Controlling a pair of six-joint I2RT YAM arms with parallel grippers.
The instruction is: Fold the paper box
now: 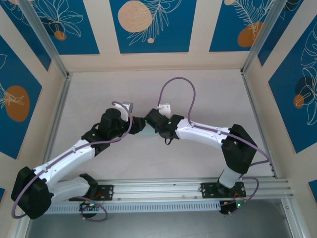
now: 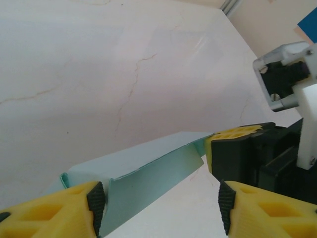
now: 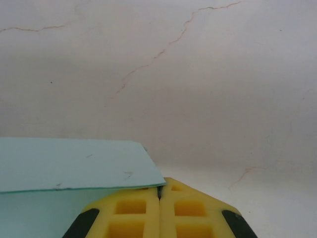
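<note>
In the left wrist view, you are looking at the paper box (image 2: 148, 168) held above the table (image 2: 99, 74) as a long strip of pale mint card. One panel is flat and a second is bending down from it along a sharp crease. That looks like a first fold only: no closed box shape is showing, so most of the folding appears to be left. The card is looking thin, matte and smooth, with clean die-cut edges. The left gripper (image 2: 161, 203) is standing open, its yellow fingers (image 2: 69, 210) with black ribbed pads straddling the strip and clamping nothing. At the far end, the right gripper (image 2: 213, 144) is meeting the card's corner.

In the right wrist view, you are seeing those fingers pressed fully together, and the card's edge seems to be running into their seam, so they are likely pinching it. The tabletop is showing pale stone-like veining.

In the top view, both arms are meeting mid-table, and the box is between the two wrists, largely hidden under them.
</note>
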